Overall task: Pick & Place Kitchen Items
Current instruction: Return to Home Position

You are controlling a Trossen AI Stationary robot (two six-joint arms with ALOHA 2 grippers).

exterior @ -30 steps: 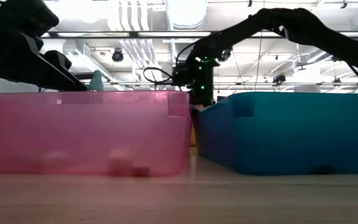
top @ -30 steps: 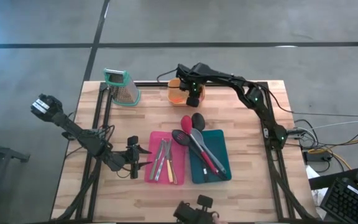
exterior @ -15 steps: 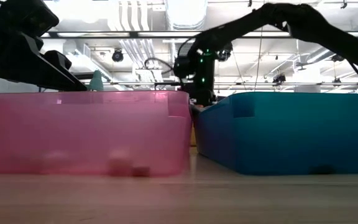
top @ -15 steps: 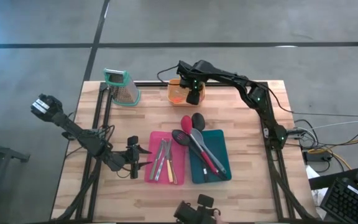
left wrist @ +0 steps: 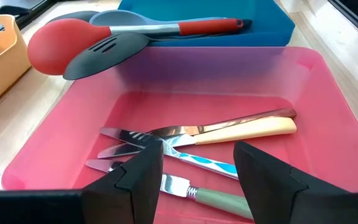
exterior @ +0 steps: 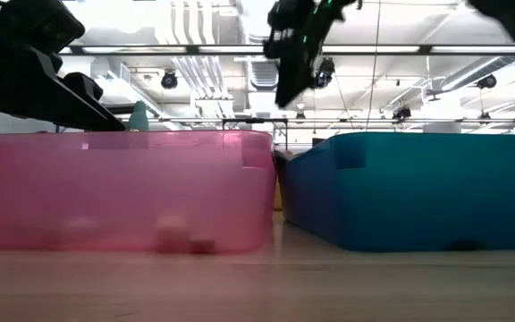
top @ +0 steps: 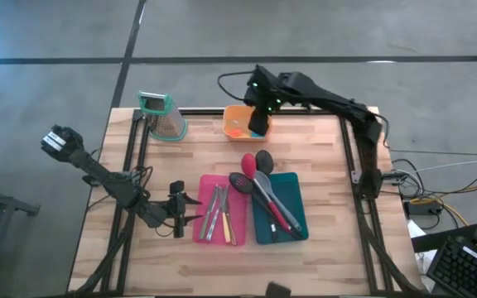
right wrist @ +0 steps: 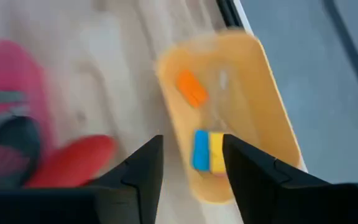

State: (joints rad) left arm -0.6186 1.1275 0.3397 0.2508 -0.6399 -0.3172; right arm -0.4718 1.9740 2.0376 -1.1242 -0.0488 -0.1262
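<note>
Nearest, the left gripper (top: 195, 209) waits just beside the pink bin (top: 199, 207), on its left flank. Its fingers are moderately apart and hold nothing. It points into the bin, which I judge to be a parked pose kept clear of the work.

Inside the pink bin several slim knives (left wrist: 229, 132) lie side by side on the floor, evidently sorted together by kind.

Against the pink bin's right flank stands the blue bin (top: 296, 189). It carries the long-handled tools: a red spoon (left wrist: 61, 40), a black slotted spatula (left wrist: 107, 53) and a grey spoon (left wrist: 120, 17). Their handles rest inside and their heads overhang the far rim, probably because they are too long to lie flat.

Beyond the pink bin, well apart toward the far edge of the tabletop (top: 321, 157), an orange-yellow bin (top: 230, 116) holds an orange piece (right wrist: 191, 87), a blue piece (right wrist: 200, 149) and a yellow piece (right wrist: 215, 149). What kind of items these are cannot be told.

The right gripper (top: 257, 126) hangs above that bin with its fingers apart and empty. This is consistent with a finished release and a withdrawal to rest.

A metal box grater (top: 166, 116) stands far-left of the pink bin, outside every bin.

Half a second earlier, the low view had the right gripper down near the pink bin's rim level. It is now high above, and its arm has swung back. The left gripper and the bin contents are unchanged.
</note>
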